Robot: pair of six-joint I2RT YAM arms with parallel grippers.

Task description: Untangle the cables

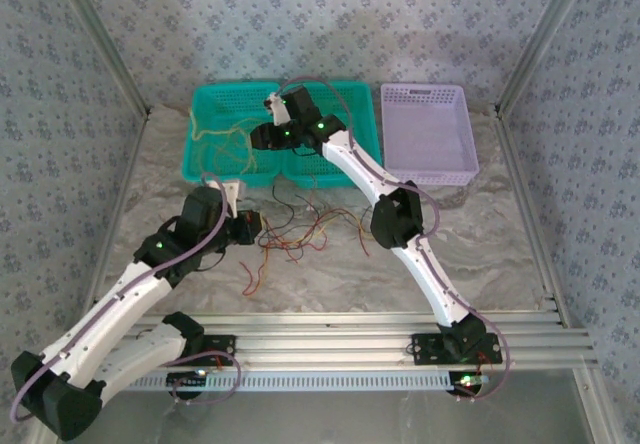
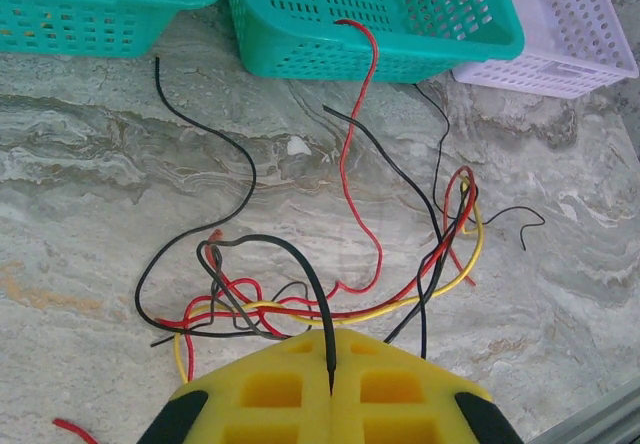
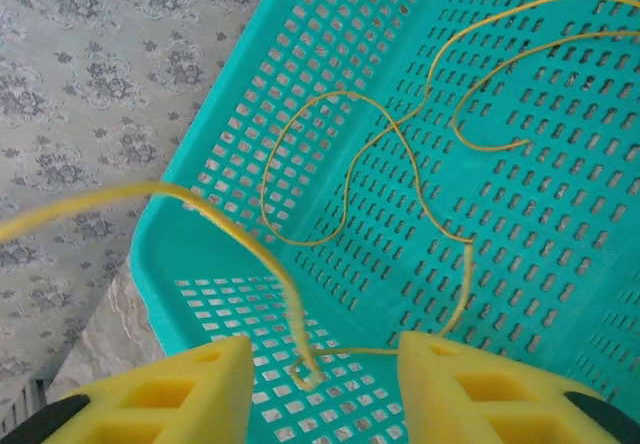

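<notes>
Left gripper (image 2: pixel 331 344): its yellow fingers (image 2: pixel 270 394) are pressed together and pinch a black cable (image 2: pixel 318 299) between the tips, well above the table.
Black cable: from the tips it rises, bends in an arch to the left and comes down into the tangle.
Cables (image 1: pixel 300 232): thin red, yellow and black wires lie crossed over each other on the marble table (image 2: pixel 90 194), near the front of the teal baskets and between the two arms.
Red cable (image 2: pixel 346 159): its upper part hangs over the front rim of the right teal basket (image 2: pixel 300 24). The rest runs down the table to the tangle.
Right gripper (image 3: pixel 322 364): the two fingers (image 3: pixel 190 394) are partly open, above the perforated floor of the left teal basket (image 3: pixel 330 74).
Yellow cable (image 3: pixel 341 95): it lies in loose loops on that basket's floor. One more yellow strand, blurred and close to the camera, comes from the left and goes down between the spread fingers. I cannot tell if it touches either finger.
Lilac basket (image 1: pixel 428 134): it stands just beside the right teal basket, on its right side.
</notes>
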